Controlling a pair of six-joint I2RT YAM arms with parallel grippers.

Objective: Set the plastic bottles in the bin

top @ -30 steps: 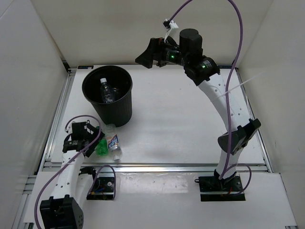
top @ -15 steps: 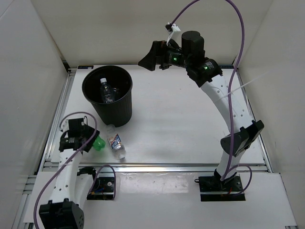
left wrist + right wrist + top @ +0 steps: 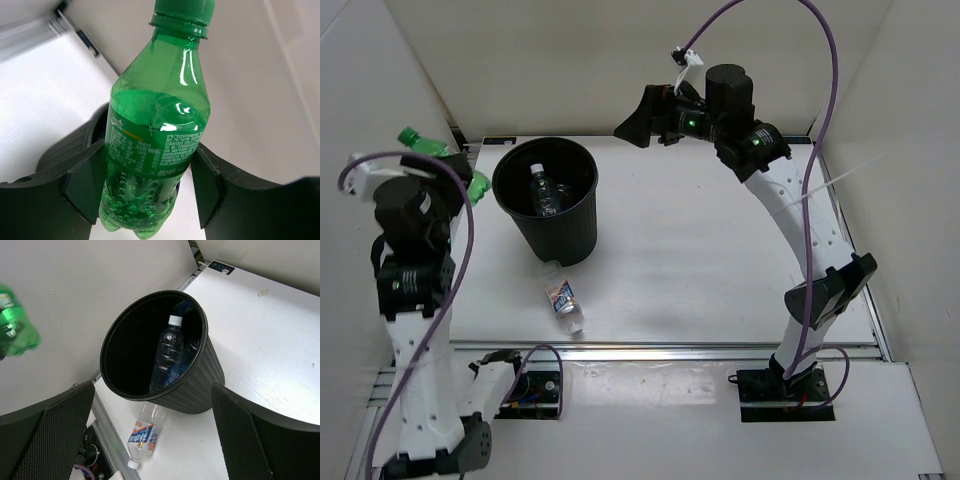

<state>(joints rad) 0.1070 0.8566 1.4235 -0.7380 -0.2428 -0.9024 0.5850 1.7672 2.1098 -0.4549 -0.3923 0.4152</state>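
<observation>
While the left end effector clamps the green bottle mid-body, bin close beside

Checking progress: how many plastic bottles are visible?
3: green bottle in the left gripper, clear bottle inside the bin, labelled bottle on the table beside it. Others may be hidden inside.

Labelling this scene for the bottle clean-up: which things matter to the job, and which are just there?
Job: black bin; clear bottle inside it; green bottle; white-blue labelled bottle lying near it.
Just there: small electronics board; purple cables.
</observation>
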